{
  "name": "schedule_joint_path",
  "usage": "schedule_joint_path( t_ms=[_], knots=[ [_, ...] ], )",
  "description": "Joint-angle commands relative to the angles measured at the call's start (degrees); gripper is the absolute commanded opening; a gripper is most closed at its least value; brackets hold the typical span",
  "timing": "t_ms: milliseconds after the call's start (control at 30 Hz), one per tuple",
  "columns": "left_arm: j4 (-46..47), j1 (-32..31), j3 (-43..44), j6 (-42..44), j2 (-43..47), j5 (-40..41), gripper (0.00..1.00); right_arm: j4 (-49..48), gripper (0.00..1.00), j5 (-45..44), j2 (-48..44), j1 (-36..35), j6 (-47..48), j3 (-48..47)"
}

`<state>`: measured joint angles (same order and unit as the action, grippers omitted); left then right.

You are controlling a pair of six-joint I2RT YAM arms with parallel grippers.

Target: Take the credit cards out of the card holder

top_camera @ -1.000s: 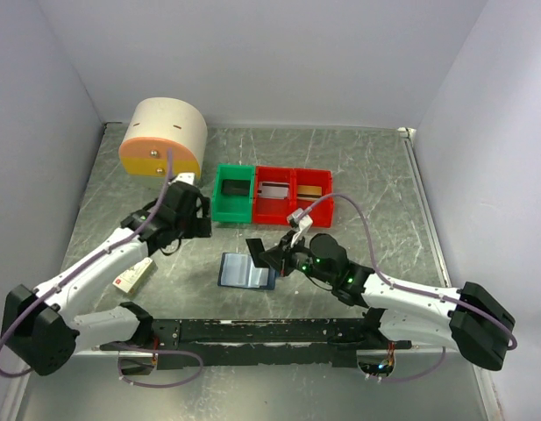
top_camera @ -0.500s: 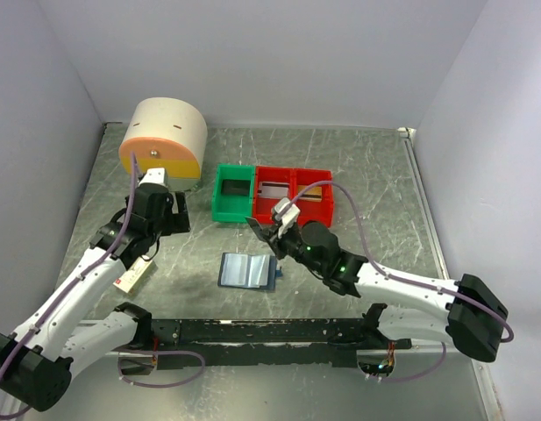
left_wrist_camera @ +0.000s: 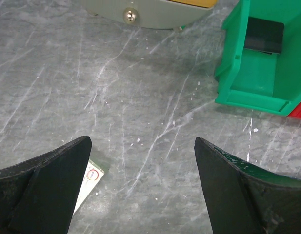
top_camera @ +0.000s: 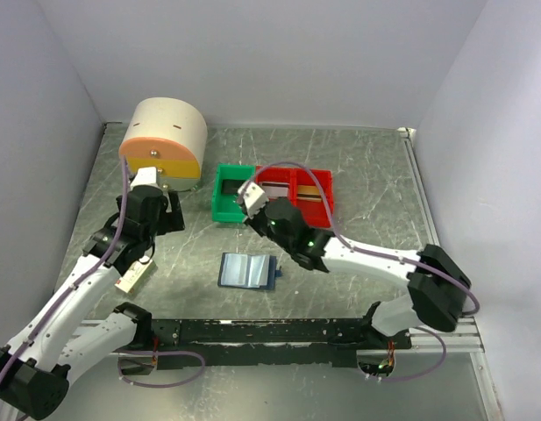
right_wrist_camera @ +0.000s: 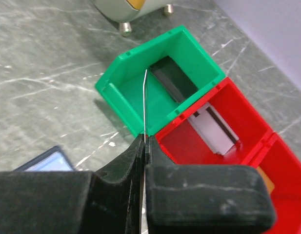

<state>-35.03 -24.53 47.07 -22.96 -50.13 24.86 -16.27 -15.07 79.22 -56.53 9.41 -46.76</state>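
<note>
The card holder point(top_camera: 246, 271) lies open on the table, pale blue lining up; its corner shows in the right wrist view point(right_wrist_camera: 45, 163). My right gripper point(top_camera: 255, 217) is shut on a thin credit card point(right_wrist_camera: 145, 105), seen edge-on, held over the green bin point(right_wrist_camera: 140, 97). A dark card point(right_wrist_camera: 172, 80) lies in that bin. A pale grey card point(right_wrist_camera: 212, 129) lies in the middle red bin point(top_camera: 272, 200) and a gold-tan card point(top_camera: 309, 190) in the right red bin. My left gripper point(left_wrist_camera: 143, 146) is open and empty above bare table, left of the green bin point(left_wrist_camera: 260, 68).
A cream box with a red label point(top_camera: 134, 276) lies at the left, also by my left finger point(left_wrist_camera: 89, 178). A round cream and orange container point(top_camera: 163, 139) stands at the back left. Walls close the table on three sides.
My right gripper has carried the card from beside the open holder back and left to the green bin. My left gripper has drawn back to the left, away from the bins.
</note>
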Motion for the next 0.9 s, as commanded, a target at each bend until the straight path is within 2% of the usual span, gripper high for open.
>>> schedule_joint_path(
  t_ms=[0, 133, 467, 867],
  knots=[
    [0.83, 0.19, -0.12, -0.97, 2.01, 4.23, 0.99, 7.42, 0.00, -4.91, 8.08, -0.33, 7.48, -9.88],
    [-0.09, 0.27, 0.34, -2.31, 2.72, 6.59, 1.00, 3.88, 0.00, -5.18, 13.49, -0.19, 11.21, -14.67],
    [-1.49, 0.50, 0.58, -3.84, 5.73, 12.35, 1.00, 7.66, 0.00, -7.27, 28.01, 2.29, 18.62, -27.65],
    [-0.34, 0.55, -0.17, -2.79, 6.58, 11.03, 1.00, 8.60, 0.00, -4.07, 31.64, 4.20, 21.41, -27.91]
  ],
)
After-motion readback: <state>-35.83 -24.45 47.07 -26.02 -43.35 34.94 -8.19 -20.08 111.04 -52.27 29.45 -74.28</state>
